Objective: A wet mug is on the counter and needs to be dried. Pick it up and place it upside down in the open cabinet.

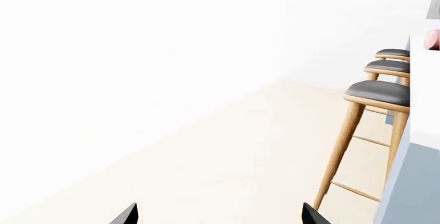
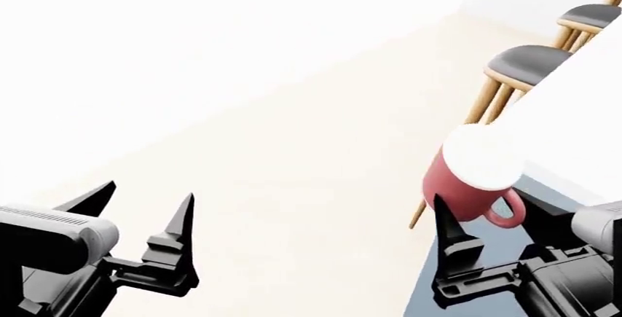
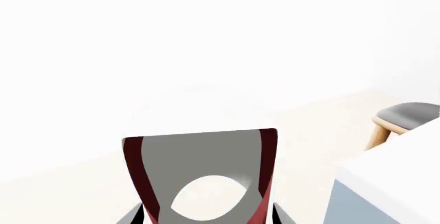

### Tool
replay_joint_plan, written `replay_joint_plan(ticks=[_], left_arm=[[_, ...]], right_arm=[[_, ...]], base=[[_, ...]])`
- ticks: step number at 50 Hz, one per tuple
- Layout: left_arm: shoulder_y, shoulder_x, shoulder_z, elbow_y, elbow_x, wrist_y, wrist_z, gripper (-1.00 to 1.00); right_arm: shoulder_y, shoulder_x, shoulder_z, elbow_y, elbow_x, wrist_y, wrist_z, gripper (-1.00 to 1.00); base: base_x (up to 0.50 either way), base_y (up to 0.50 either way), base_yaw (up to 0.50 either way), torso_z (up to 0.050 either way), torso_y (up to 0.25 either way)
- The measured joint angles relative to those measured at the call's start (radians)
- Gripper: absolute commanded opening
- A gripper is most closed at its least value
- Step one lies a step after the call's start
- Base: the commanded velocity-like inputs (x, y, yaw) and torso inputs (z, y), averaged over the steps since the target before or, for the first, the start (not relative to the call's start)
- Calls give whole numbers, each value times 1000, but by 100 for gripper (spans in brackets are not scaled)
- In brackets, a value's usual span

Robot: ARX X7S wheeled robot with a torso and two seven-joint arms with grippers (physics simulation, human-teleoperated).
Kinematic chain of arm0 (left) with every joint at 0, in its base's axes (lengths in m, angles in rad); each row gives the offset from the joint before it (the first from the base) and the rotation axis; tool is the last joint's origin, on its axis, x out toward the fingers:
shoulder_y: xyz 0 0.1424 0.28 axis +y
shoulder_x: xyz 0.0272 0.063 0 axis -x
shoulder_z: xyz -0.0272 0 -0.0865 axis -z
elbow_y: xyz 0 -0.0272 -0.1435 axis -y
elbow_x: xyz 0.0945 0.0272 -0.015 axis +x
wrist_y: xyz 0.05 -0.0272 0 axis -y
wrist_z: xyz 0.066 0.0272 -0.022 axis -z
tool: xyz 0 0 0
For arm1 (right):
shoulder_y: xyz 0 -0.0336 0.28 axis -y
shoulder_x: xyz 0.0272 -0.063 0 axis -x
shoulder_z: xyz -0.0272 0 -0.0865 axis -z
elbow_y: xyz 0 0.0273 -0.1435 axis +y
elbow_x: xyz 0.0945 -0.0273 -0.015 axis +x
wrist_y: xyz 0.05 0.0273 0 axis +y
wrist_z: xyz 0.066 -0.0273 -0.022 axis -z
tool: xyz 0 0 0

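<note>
The red mug [image 2: 473,186] hangs in the air beside the counter's [image 2: 573,127] near edge, with my right gripper [image 2: 486,216] shut on it. Its open mouth, white inside, points up and away from the gripper, and its loop handle faces the counter. In the right wrist view I look into the mug's [image 3: 199,157] grey-shaded inside, with the right gripper's [image 3: 209,217] fingers on either side of its red walls. My left gripper [image 2: 146,197] is open and holds nothing, high above the floor; only its two dark tips show in the left wrist view [image 1: 220,213]. The cabinet is out of view.
Three wooden bar stools with dark grey seats [image 2: 525,62] stand in a row along the counter's side, and they also show as stools [image 1: 378,92] in the left wrist view. Pale beige floor [image 2: 291,157] and a white wall fill the left.
</note>
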Motion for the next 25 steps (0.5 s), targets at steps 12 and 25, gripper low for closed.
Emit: replay_joint_plan(ticks=[12,25], left_arm=[[8,5,3,-5,5,3,0,100],[13,12,3,-10,3,2,3,100]], right_arm=[[-14,-4,-1,-2,-19,-11,-8,-100],[-22,0,-3,0,-8,-27,-11,-100]], base=[[215,265,479,0,0],[295,404,144,1,0]])
